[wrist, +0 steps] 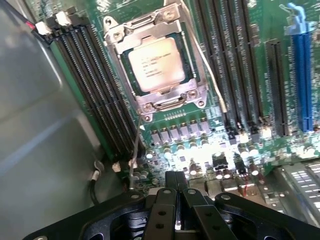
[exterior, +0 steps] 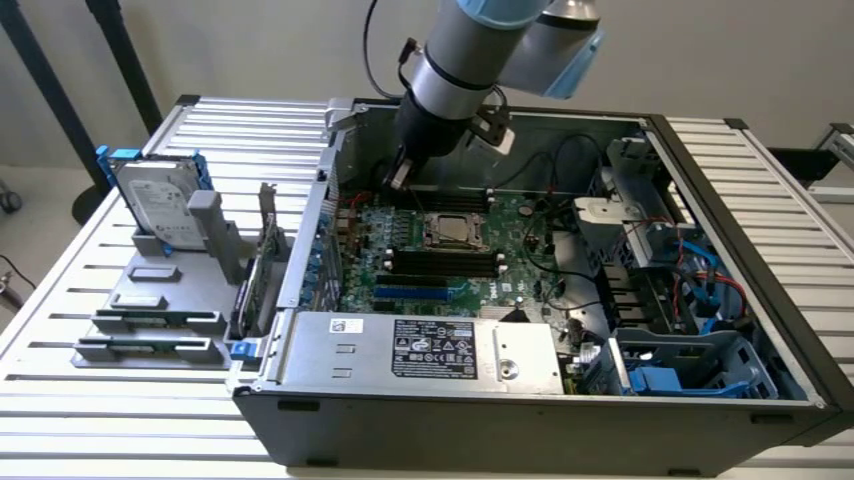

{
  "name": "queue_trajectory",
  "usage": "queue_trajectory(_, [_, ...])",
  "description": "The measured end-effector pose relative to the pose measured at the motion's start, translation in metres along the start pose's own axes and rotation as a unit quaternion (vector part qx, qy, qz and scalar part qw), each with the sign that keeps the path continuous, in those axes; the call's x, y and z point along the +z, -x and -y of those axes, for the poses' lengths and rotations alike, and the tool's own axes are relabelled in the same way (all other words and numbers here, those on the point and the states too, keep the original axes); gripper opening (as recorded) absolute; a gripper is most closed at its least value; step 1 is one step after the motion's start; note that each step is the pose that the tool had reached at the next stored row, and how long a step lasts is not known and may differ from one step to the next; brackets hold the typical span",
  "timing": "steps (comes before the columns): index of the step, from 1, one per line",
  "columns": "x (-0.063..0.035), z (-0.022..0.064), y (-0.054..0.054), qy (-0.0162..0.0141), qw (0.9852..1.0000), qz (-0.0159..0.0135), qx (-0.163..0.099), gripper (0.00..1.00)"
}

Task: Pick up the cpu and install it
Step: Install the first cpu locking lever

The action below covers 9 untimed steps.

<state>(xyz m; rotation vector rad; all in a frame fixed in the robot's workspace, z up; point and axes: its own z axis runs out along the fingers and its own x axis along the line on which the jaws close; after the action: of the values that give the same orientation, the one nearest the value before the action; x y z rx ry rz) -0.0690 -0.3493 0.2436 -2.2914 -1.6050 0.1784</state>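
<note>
table (exterior: 80, 420): slatted metal | on it: open PC case (exterior: 534, 420) | grey parts rack (exterior: 194, 295)

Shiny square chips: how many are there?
1. The cpu sits in the metal socket frame on the green motherboard, inside the open computer case. The robot arm covers part of the board, so another could be hidden there.

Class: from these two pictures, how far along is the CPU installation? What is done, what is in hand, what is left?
Done: the cpu lies flat in the metal-framed socket on the motherboard. In hand: nothing; the gripper is shut and empty, above the board near the socket. Left: whether the wire lever beside the socket is latched cannot be told.
</note>
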Motion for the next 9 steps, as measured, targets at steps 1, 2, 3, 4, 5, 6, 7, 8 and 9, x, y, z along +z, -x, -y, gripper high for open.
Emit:
queue_trajectory(1, [-0.0020,0.0006,0.002,0.0000,1.0000,-0.0001,0.000,0.11])
queue_trajectory(2, [-0.0045,0.0016,0.003,0.0000,1.0000,-0.0001,0.000,0.11])
queue_trajectory(3, [-0.0075,0.0027,0.005,0.0001,1.0000,-0.0001,0.000,0.11])
queue_trajectory(4, [-0.0106,0.0040,0.006,0.0001,1.0000,-0.0002,0.000,0.11])
queue_trajectory(5, [-0.0143,0.0057,0.008,0.0001,1.0000,-0.0003,0.001,0.11])
queue_trajectory(6, [-0.0170,0.0071,0.009,-0.0001,1.0000,-0.0007,0.001,0.11])
queue_trajectory(7, [-0.0186,0.0083,0.009,-0.0004,1.0000,-0.0019,0.001,0.11])
queue_trajectory(8, [-0.0191,0.0093,0.009,-0.0009,1.0000,-0.0039,0.001,0.11])
queue_trajectory(9, [-0.0189,0.0102,0.010,-0.0017,1.0000,-0.0066,0.002,0.11])
